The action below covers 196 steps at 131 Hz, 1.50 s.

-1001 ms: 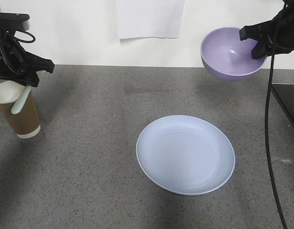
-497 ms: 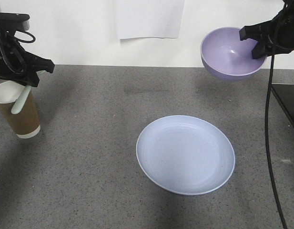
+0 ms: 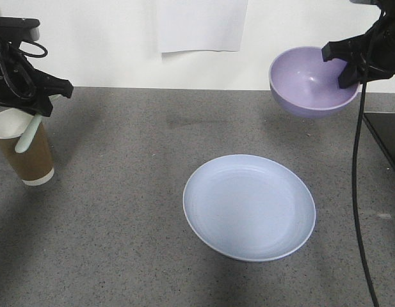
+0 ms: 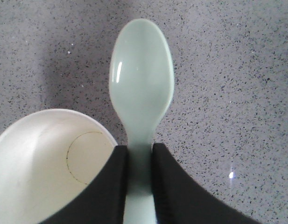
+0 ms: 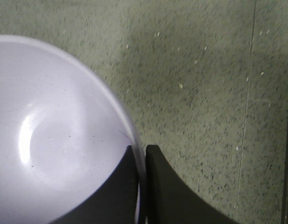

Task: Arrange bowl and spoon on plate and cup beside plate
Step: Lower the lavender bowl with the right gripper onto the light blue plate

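Observation:
The pale blue-lilac plate point(image 3: 249, 206) lies flat on the grey counter, right of centre. High at the back right, my right gripper point(image 3: 347, 67) is shut on the rim of the lavender bowl point(image 3: 310, 82), which hangs in the air tilted; the rim point(image 5: 129, 126) sits pinched between the black jaws of my right gripper point(image 5: 141, 151). At the far left my left gripper point(image 3: 38, 110) is shut on the handle of the mint-green spoon point(image 3: 27, 135), held over the brown paper cup point(image 3: 24, 155). The spoon point(image 4: 141, 84) points away from my left gripper point(image 4: 140, 151), beside the cup's cream inside point(image 4: 45, 158).
A white sheet of paper point(image 3: 200, 25) hangs on the back wall. A black slab point(image 3: 388, 137) sits at the right edge of the counter. A black cable point(image 3: 358, 192) dangles from the right arm down past the plate's right side.
The right gripper has lowered and shifted the bowl slightly, tipping it a little flatter. The left gripper, spoon and cup stay as they were.

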{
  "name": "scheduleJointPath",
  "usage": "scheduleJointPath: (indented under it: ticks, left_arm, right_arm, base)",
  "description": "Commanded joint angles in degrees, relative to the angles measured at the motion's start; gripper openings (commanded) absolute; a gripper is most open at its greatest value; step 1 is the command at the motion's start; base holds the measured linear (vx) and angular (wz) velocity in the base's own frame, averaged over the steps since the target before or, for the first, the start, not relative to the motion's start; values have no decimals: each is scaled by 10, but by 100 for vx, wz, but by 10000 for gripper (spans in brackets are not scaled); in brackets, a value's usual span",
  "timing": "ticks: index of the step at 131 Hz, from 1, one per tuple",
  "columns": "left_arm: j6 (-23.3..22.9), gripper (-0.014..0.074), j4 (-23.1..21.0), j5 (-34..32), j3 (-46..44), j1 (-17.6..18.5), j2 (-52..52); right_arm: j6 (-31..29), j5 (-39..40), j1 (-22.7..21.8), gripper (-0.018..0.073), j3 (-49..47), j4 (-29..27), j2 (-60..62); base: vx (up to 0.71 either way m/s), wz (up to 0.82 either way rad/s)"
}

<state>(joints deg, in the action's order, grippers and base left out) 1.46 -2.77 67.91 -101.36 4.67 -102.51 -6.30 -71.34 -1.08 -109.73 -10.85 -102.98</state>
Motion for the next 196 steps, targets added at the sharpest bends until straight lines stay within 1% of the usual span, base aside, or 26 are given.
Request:
scheduleJointPath:
  ticks: [1, 14, 29, 45, 59, 72, 98, 115, 133, 147, 159, 182, 196]
  left_arm:
    - [-2, -8, -4, -19, -18, 2, 30]
    - [-2, -8, -4, -19, -18, 2, 30]
    - [-2, -8, -4, -19, -18, 2, 30]
    - [-2, -8, -4, -19, -18, 2, 30]
    - [-2, -8, -4, -19, -18, 2, 30]
    - [-2, -8, -4, -19, -18, 2, 30]
    - [-2, -8, -4, -19, -18, 2, 30]
    - [-2, -8, -4, -19, -18, 2, 30]
    - [-2, -8, -4, -19, -18, 2, 30]
    - [-2, -8, -4, -19, -18, 2, 30]
    - [-2, -8, -4, -19, -18, 2, 30]
    - [-2, -8, -4, -19, -18, 2, 30]
    - [-2, -8, -4, -19, -18, 2, 30]
  right_arm:
    - [-25, -8, 0, -5, -4, -23, 26]
    - [-40, -15, 0, -3, 20, -48, 26]
    - [-69, -6, 0, 0, 59, -92, 26]
    - [-90, 1, 0, 7, 111, -118, 26]
    - [-113, 15, 7, 10, 155, -120, 26]
    - [-118, 42, 20, 15, 195, -118, 26]
    - [-147, 102, 58, 31, 269, -119, 26]
    - [-147, 142, 77, 38, 292, -119, 26]
    - [-147, 155, 91, 56, 292, -119, 26]
    - [-147, 157, 92, 88, 292, -118, 22]
    - [-147, 154, 92, 133, 292, -115, 20]
    - [-146, 152, 91, 267, 292, -103, 20]
    - [-146, 152, 91, 324, 292, -102, 20]
  base:
    - [0, 0]
    - [0, 0]
    - [0, 0]
    - [0, 0]
    - [0, 0]
    - [0, 0]
    - [0, 0]
    - [0, 0]
    - [0, 0]
    - [0, 0]
    - [0, 0]
    - [0, 0]
    - [0, 0]
